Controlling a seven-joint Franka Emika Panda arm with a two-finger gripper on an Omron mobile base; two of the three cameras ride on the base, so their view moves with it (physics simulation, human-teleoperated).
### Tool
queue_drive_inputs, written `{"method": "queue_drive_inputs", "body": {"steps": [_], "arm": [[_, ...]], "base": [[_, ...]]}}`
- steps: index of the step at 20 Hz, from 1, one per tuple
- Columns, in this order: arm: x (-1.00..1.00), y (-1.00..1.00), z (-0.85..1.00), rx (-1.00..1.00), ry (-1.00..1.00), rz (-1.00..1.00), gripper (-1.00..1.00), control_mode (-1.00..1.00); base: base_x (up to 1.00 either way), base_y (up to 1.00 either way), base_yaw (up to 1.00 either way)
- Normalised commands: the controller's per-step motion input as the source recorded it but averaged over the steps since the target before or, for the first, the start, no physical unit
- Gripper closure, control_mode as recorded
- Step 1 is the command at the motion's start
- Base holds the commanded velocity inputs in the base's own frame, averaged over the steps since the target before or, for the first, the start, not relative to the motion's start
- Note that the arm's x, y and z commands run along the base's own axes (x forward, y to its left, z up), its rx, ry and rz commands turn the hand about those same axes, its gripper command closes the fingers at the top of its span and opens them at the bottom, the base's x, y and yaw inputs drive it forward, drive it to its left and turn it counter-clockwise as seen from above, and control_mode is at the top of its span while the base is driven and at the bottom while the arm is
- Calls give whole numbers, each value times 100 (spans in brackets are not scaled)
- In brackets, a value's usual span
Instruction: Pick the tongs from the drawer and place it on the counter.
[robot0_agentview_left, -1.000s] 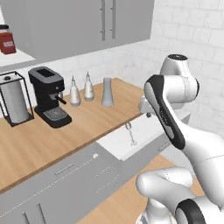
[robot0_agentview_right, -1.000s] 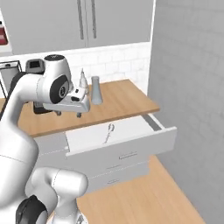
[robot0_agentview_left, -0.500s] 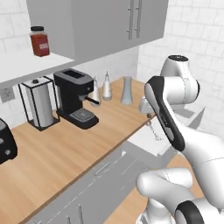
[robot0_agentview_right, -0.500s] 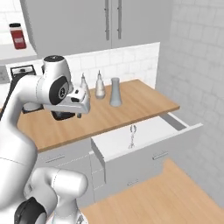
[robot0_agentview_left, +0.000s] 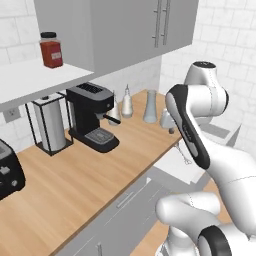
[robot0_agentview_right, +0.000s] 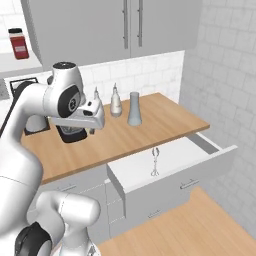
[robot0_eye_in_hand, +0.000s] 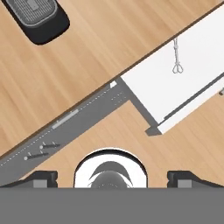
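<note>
- Driving still: both base views have slid again since half a second ago, and the whole kitchen shifted with them, so that's my base moving and not the things. The toaster and paper-towel stand are now in the left view.
- I read that as me repositioning, not reaching; pickup hasn't started.
- Biggest thing first: the counter runs long and bare on its right end, beyond the grey vase, with plenty of landing room there. In the hand view its slab edge crosses diagonally, well ahead of the finger tips.
- Next, the drawer stands pulled fully out, white floor open from above, front panel and side walls the only rims to clear.
- My gripper hangs high over the floor in front of the counter, well apart from the drawer. The fingers sit wide apart and hold nothing.
- Smallest: the tongs lie flat on the drawer floor, alone, far ahead of the tips and off to the right-hand finger's side in the hand view.
- Judgement: a clean top-down approach looks available.
</note>
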Motion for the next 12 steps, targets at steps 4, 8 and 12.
{"method": "queue_drive_inputs", "body": {"steps": [4, 8, 12], "arm": [[0, 0, 0, 0, 0, 0, -100, 100], [38, 0, -20, 0, 2, 0, -100, -100], [56, -24, -54, 0, 11, -1, -100, -100]], "base": [[48, 0, 0], [11, 0, 0], [0, 0, 0]]}}
